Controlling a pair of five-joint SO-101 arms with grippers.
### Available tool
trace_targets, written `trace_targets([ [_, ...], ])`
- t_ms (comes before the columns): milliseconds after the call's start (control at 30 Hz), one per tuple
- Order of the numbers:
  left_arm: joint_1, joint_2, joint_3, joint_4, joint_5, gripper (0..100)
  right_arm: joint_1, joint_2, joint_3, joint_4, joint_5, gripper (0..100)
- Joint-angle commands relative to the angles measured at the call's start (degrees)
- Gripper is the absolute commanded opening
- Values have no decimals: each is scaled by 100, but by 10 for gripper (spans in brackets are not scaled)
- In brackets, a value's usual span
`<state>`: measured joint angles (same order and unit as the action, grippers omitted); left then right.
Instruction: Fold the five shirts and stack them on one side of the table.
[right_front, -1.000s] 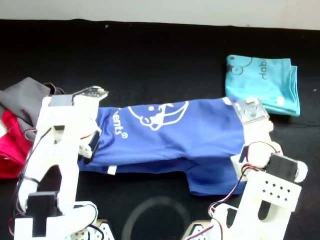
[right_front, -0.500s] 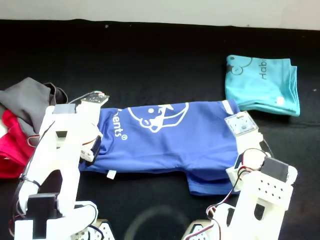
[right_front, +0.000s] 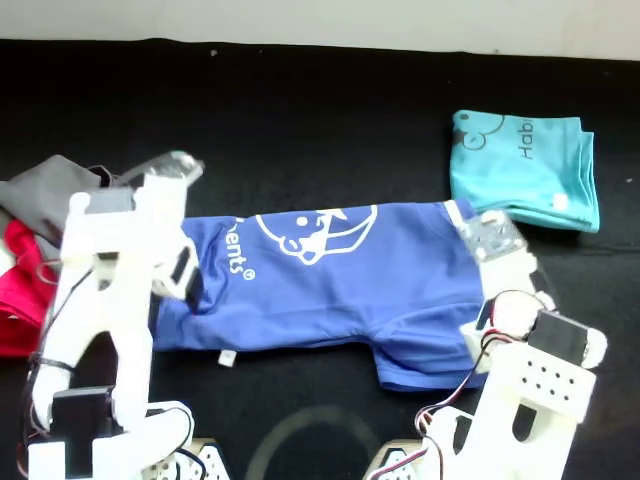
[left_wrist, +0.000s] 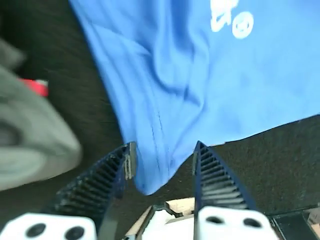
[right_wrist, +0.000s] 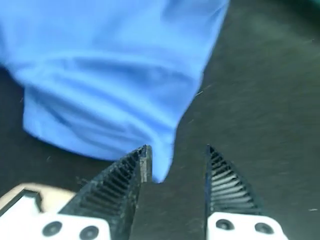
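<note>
Currently: one blue shirt, flat on the bench toward the arms' edge, long axis running from side edge to side edge, print up. Soft, light and limp, it likely sags unless taken at both end hems. Left hand is wide, cloth edge between its jaws. Right hand is wide at the opposite corner.

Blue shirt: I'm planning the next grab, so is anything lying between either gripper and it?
Nothing visible does. The left gripper is open with an edge of the blue shirt between its jaws, and the right gripper is open right at the shirt's other end.
</note>
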<state>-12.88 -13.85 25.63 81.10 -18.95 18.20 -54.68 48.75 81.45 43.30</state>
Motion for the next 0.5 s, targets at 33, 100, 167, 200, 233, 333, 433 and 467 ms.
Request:
trace_targets([
  [33, -84, -163, -1376, 97, -35, 176, -189, -13, -488, -857, -668, 143],
  [100, -4, -75, -1710, -18, -9, 74, -532, -13, -488, -1174, -870, 46],
  [167, 119, 215, -1912, -229, 176, 14, -971, 22, -488, -1332, -949, 10],
  [200, 136, 435, -1991, -308, 246, 29, -1165, 101, -488, -1393, -1037, 22],
  [233, 198, 690, -2062, -431, 308, 10, -1332, 259, -523, -1446, -1178, 15],
  [333, 365, 1631, -2308, -756, 519, 8, -1622, 980, -541, -1930, -1556, 5],
  [433, 585, 2589, -2703, -862, 853, 8, -1815, 1938, -567, -2492, -1837, 5],
  [467, 655, 2888, -2853, -870, 905, 8, -1868, 2237, -593, -2668, -1908, 5],
])
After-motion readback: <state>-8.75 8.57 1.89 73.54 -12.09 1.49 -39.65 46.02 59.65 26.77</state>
